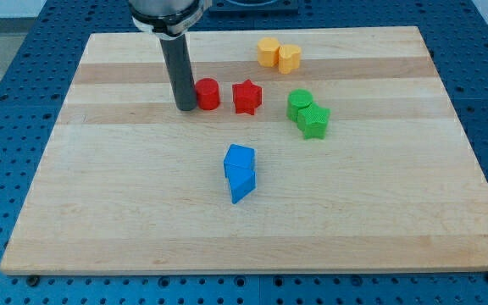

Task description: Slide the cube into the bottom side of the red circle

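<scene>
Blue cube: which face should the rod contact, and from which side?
Contact the blue cube on its bottom-facing side, coming from the view's bottom and pushing up-left toward the red circle. The blue triangle touches that side, blocking it. My tip sits beside the circle's left.

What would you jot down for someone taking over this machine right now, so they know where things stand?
My tip rests on the board right beside the red circle, on its left in the view; contact unclear.
The blue cube sits well below the circle, toward the view's bottom, joined to a blue triangle.
Red star lies just right of the circle.
Done: nothing visible; cube and circle are far apart.
Left: bring the tip under the cube and push it up into the circle's bottom side.
</scene>
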